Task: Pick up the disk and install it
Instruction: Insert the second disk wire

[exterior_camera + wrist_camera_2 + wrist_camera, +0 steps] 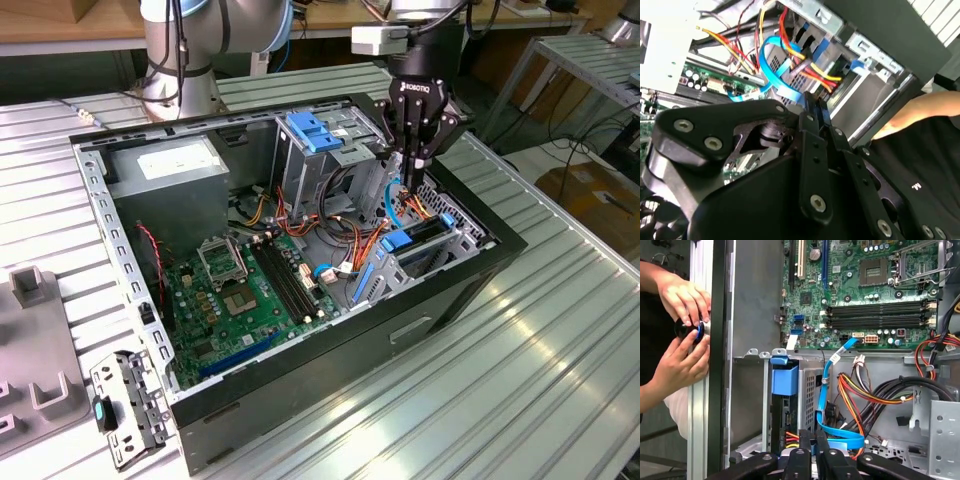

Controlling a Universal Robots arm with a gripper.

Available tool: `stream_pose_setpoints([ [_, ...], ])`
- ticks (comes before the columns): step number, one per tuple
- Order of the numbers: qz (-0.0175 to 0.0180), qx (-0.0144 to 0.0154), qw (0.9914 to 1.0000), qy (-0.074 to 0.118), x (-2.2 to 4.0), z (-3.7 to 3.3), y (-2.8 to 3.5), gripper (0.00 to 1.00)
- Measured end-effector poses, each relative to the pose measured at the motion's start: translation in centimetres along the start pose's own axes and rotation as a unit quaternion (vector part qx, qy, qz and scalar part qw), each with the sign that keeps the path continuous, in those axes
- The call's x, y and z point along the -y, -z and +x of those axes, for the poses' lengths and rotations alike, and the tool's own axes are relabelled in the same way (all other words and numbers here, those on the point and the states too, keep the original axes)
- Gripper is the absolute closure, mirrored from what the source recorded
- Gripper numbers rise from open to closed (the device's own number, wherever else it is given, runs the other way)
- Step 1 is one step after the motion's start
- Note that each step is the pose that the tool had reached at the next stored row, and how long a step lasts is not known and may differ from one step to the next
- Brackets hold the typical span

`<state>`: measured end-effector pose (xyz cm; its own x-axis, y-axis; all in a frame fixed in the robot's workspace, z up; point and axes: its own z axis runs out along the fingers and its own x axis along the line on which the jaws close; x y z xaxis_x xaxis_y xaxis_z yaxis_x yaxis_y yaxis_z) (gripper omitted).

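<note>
The gripper [412, 182] hangs inside the open computer case [330, 400] with its fingers [809, 452] pinched together on the end of the blue cable, just above the disk [420, 243], which stands on edge in the case's front bay beside the blue cable [827, 390]

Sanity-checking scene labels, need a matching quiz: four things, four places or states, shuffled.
1. black robot gripper
2. silver-grey metal disk in blue plastic carrier
3. green motherboard
4. person's hands

A. flat on the case floor
B. outside the case wall, on a black knob
C. above the drive bay, jaws shut
D. seated in the metal bay slot

Pairs: 1-C, 2-D, 3-A, 4-B
</note>
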<state>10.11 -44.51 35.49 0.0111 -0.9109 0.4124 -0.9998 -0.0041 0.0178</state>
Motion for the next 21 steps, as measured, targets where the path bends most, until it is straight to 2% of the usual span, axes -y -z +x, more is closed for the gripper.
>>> stream_pose_setpoints([
  [1, 0.0003, 0.0005, 1.00000, 0.000, -0.25, -0.01, -0.01, 0.84],
  [2, 0.0009, 0.0015, 1.00000, 0.000, -0.86, -0.02, -0.04, 0.84],
  [16, 0.0010, 0.0016, 1.00000, 0.001, -0.88, -0.01, -0.05, 0.84],
  [17, 0.0012, 0.0043, 0.99999, 0.001, -0.96, 0.16, -0.13, 0.84],
  [18, 0.0017, 0.0086, 0.99996, 0.001, -1.13, 0.47, -0.30, 0.84],
  [21, 0.0023, 0.0122, 0.99992, 0.001, -1.21, 1.24, -0.66, 0.84],
])
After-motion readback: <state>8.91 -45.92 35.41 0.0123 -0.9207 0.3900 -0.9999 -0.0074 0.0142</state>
